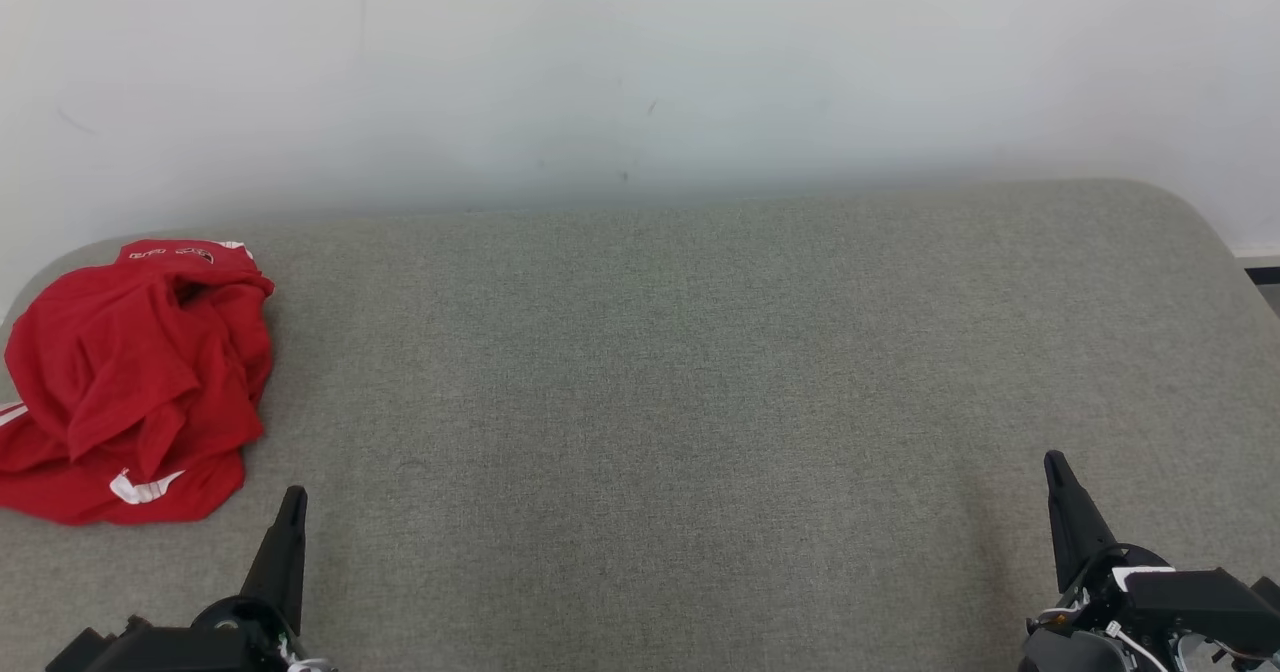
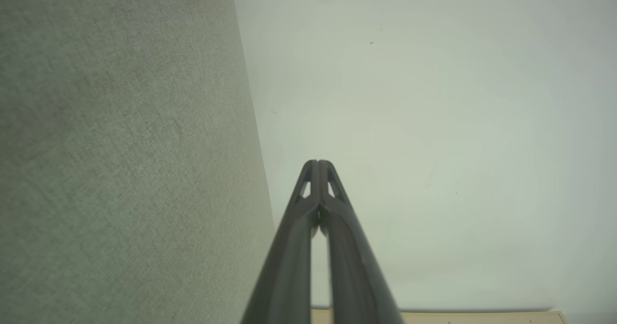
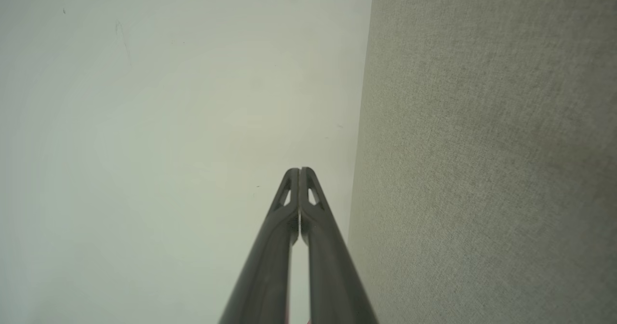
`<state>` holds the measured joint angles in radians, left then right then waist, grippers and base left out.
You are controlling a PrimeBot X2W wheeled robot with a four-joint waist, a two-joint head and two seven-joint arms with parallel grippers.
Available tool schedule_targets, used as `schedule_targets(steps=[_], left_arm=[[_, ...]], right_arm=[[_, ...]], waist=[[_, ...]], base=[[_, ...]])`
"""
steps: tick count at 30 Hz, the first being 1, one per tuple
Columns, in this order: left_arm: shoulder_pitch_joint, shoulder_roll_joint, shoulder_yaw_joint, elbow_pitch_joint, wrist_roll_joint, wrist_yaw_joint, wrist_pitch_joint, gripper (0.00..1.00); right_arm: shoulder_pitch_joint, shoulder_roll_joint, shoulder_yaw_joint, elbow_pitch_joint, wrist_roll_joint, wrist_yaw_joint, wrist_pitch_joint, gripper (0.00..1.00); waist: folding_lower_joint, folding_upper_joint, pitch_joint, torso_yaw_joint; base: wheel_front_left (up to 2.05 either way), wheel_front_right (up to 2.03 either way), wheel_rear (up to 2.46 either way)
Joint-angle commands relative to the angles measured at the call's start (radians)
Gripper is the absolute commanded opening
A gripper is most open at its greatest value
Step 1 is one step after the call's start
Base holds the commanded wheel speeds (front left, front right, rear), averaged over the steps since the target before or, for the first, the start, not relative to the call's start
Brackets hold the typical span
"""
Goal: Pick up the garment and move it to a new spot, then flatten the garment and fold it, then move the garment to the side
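A crumpled red garment (image 1: 135, 377) with white trim lies in a heap at the far left of the grey fabric table (image 1: 700, 382). My left gripper (image 1: 293, 500) rests at the lower left, just right of and below the heap, apart from it. In the left wrist view its fingers (image 2: 317, 162) are pressed together with nothing between them. My right gripper (image 1: 1052, 460) sits at the lower right, far from the garment. The right wrist view shows its fingers (image 3: 299, 170) shut and empty too.
A pale wall (image 1: 640, 72) rises directly behind the table's far edge. The table corners are rounded, and a strip of floor (image 1: 1262, 277) shows past the right corner. Wide bare fabric stretches between the two grippers.
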<state>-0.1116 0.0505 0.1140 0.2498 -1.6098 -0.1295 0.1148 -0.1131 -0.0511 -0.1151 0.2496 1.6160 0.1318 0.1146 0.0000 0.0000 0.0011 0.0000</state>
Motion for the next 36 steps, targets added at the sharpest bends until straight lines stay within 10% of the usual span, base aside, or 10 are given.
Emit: schedule_targets(steps=[1,13,14,36], left_arm=[[-0.007,-0.001,0.002,0.001,-0.004,-0.003,0.003,0.00],[-0.007,-0.001,0.002,0.001,-0.004,-0.003,0.003,0.00],[0.000,0.000,0.000,0.000,0.000,0.000,0.000,1.00],[0.028,-0.005,-0.029,-0.042,0.236,0.025,-0.088,1.00]], right_arm=[[-0.004,0.002,-0.001,0.002,-0.008,-0.002,0.002,0.00],[-0.004,0.002,-0.001,0.002,-0.008,-0.002,0.002,0.00],[0.000,0.000,0.000,0.000,0.000,0.000,0.000,1.00],[0.052,-0.010,0.035,-0.030,-0.216,0.000,-0.088,1.00]], waist=[[0.0000,0.0000,0.000,0.000],[0.0000,0.0000,0.000,0.000],[0.0000,0.0000,0.000,0.000],[0.0000,0.0000,0.002,-0.001]], base=[[0.00,0.00,0.00],[0.00,0.00,0.00],[0.00,0.00,0.00],[0.00,0.00,0.00]])
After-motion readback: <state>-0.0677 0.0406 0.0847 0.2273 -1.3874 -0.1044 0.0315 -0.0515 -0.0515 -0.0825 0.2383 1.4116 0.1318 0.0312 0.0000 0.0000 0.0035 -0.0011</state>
